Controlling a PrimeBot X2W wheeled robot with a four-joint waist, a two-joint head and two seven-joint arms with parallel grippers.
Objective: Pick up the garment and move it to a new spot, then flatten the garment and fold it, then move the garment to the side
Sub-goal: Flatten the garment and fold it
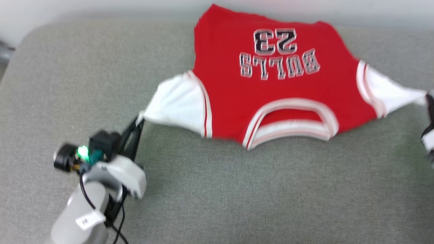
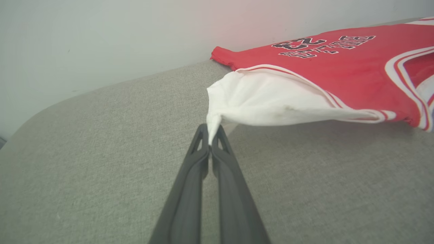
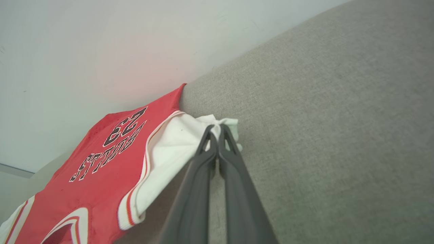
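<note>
The red jersey-style T-shirt (image 1: pixel 271 88), with short white sleeves and red-and-white striped trim, lies spread print side up at the far side of the grey woven fabric surface (image 1: pixel 237 196). Its hem is towards the pale wall (image 2: pixel 101 40) and its striped neckline (image 1: pixel 295 130) is nearest the robot. In the head view the print reads upside down: "BULLS" in white letters edged in black, with the number "23" beyond it.

The left gripper (image 2: pixel 211 132) has its two long dark fingers pressed together on the pinched tip of the left white sleeve (image 2: pixel 264 101), which is drawn out taut and seems raised slightly off the surface. The right gripper (image 3: pixel 217 130) is likewise clamped on the bunched tip of the right white sleeve (image 3: pixel 169 145).

A small white tag (image 1: pixel 89 220) on the pale left forearm (image 1: pixel 67 228) bears marks too small to read.
</note>
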